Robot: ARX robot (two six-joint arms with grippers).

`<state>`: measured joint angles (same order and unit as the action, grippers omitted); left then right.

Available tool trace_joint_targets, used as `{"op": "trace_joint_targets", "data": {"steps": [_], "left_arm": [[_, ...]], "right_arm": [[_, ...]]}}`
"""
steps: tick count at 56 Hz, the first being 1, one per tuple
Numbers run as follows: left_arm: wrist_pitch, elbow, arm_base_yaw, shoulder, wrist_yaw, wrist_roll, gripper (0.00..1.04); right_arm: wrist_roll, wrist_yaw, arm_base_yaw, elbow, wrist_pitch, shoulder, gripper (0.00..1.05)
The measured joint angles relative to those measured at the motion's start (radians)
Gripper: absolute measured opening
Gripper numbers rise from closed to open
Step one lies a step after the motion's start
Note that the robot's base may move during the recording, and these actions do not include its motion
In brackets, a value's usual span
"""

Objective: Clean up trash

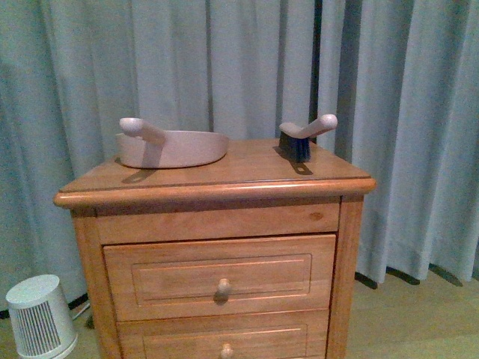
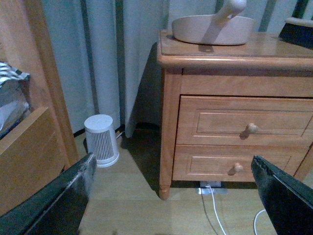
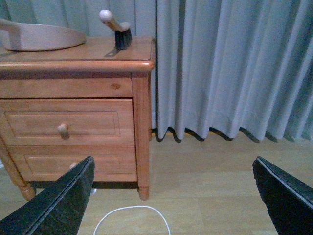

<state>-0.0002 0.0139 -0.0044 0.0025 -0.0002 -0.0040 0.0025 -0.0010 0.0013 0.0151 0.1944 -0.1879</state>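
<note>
Standing low on the floor at the far left of the front view is a small white unit (image 1: 41, 314), rounded plastic w/ vertical slats. Behind everything hangs a pale grey-blue curtain (image 1: 404, 112) in long soft folds.

The nightstand (image 1: 217, 224) is warm, glossy wood w/ a rounded top edge and panelled drawers. Each drawer has one round wooden knob (image 1: 223, 286). On the left part of its top sits a dustpan (image 1: 176, 147): pale smooth plastic, shallow and curved, handle tilted up to the left. On the right part stands a brush (image 1: 299, 138), well apart from the dustpan. Its dark bristles are down on the wood and its pale handle is tilted up to the right.

In the left wrist view the left gripper (image 2: 172, 161) has its dark, scuffed fingers (image 2: 58, 200) spread wide and holds nothing. A second wooden piece (image 2: 39, 147) w/ some striped fabric (image 2: 12, 73) in it is near the unit. A white cable (image 2: 215, 215) lies on the floor by the nightstand.

In the right wrist view the right gripper (image 3: 172, 161) is also spread wide and holds nothing. The floor (image 3: 220, 186) is pale wood planks.

The trash does not show in any of the 3 views, so I cannot tell where it is.
</note>
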Motion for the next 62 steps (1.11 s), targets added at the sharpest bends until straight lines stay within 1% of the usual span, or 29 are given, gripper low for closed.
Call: {"op": "trace_joint_targets", "data": {"steps": [62], "left_arm": [[0.000, 0.000, 0.000, 0.000, 0.000, 0.000, 0.97]], "right_arm": [[0.000, 0.001, 0.000, 0.000, 0.000, 0.000, 0.98]]}}
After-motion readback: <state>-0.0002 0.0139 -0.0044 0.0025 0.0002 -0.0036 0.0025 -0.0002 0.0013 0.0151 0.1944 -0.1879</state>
